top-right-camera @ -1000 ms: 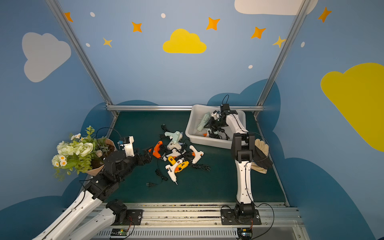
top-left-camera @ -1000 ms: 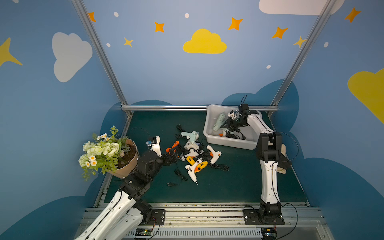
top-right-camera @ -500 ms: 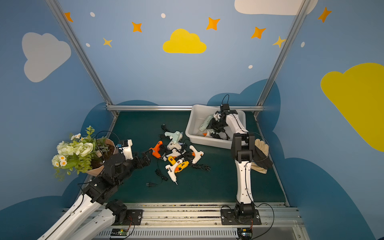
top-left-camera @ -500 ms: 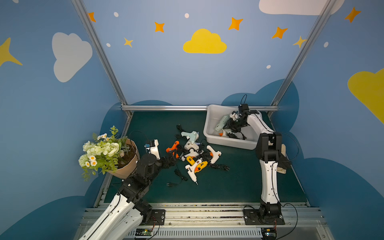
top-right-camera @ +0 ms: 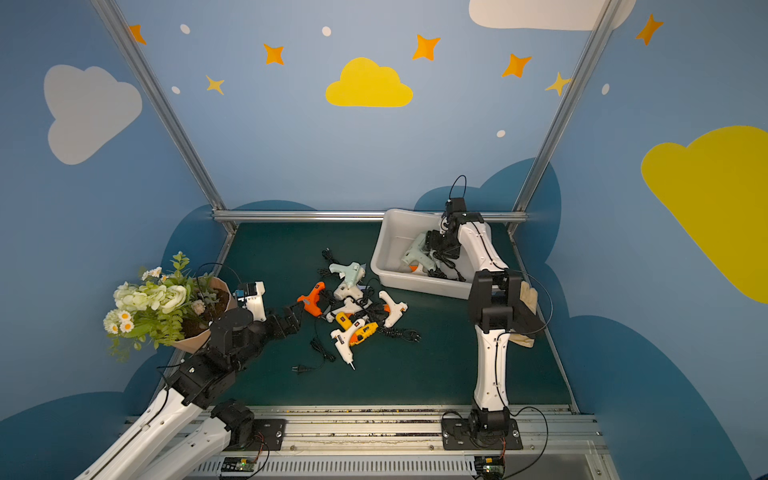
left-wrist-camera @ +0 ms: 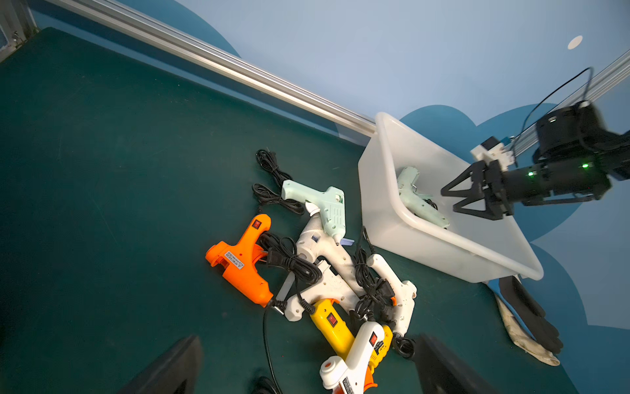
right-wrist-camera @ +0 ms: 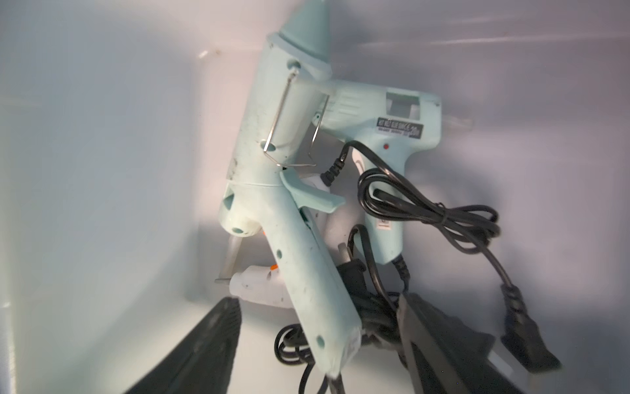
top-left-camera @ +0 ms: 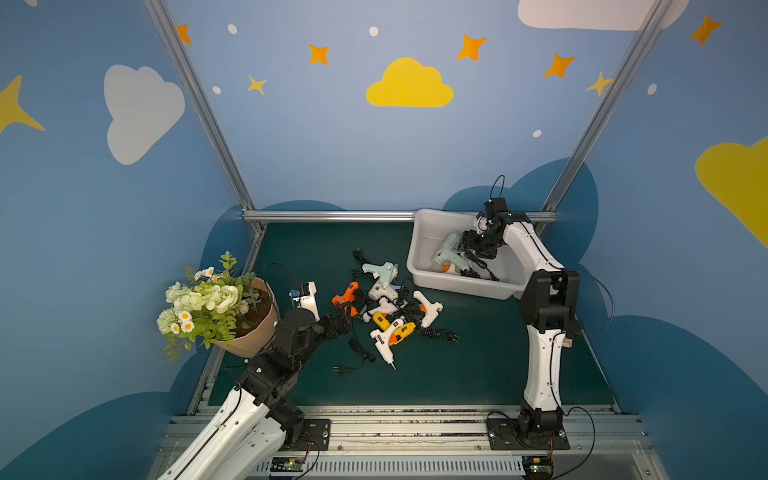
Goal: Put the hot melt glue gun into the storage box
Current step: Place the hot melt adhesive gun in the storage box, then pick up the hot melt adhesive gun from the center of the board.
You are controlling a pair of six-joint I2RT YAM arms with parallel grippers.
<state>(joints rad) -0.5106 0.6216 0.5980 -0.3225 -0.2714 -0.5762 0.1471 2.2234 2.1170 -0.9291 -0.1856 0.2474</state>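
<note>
My two top views hung high above my base end, side by side, facing the far wall and tilted down; both top views shared the whole worktop (top-left-camera: 457, 374), my two arms and the storage box (top-left-camera: 457, 282). My left wrist camera looked from low over the worktop across the heap of glue guns (left-wrist-camera: 324, 273) to the storage box and my right claw (left-wrist-camera: 447, 201). My right wrist camera sat close inside the storage box, a pale green glue gun (right-wrist-camera: 255, 153) filling its middle

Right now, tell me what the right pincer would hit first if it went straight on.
The nearer pale mint-green plastic glue gun in the pale grey-white plastic storage box: its handle lies between the fingers of the open right pincer, though depth is unclear.
</note>
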